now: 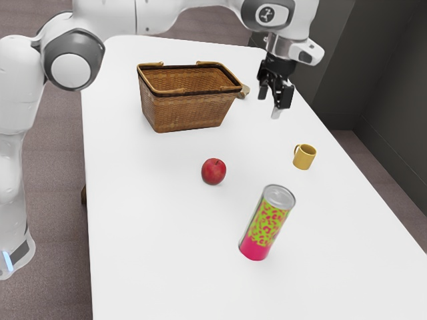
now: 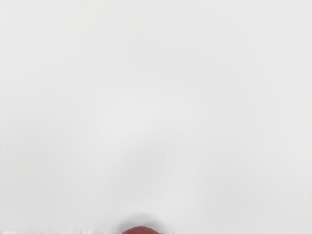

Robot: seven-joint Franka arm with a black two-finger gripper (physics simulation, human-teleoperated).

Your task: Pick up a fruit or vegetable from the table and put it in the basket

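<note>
A tan-brown thing (image 1: 244, 91) is partly hidden behind the basket (image 1: 190, 111), so its kind is hard to make out. Under the gripper (image 1: 274, 99) a small pale grey piece (image 1: 275, 113) shows, too little to identify. At the wrist view's lower edge, a red rounded thing (image 2: 141, 231) is mostly cut off, with a soft grey shadow around its curve; whether it is the apple (image 1: 213, 171) cannot be told. The basket's near wall hides part of its floor.

The gripper is open, its black fingers standing apart above the table (image 1: 153, 233). The apple, deep red, round and glossy with a short dark stem, sits on the smooth white tabletop, outside the basket. The basket is brown wicker, its sides flaring up to a rim with lighter tan handles folded along it. The mug (image 1: 305, 157) is yellow, with a looped handle on its side toward the exterior view's left. The can (image 1: 267, 223) is a tall cylinder with a silvery top and a green and pink pattern over a solid pink base.

Bare tabletop lies between apple and basket, and between apple and can. The mug stands near the table's edge on the exterior view's right. The basket's top is open.
</note>
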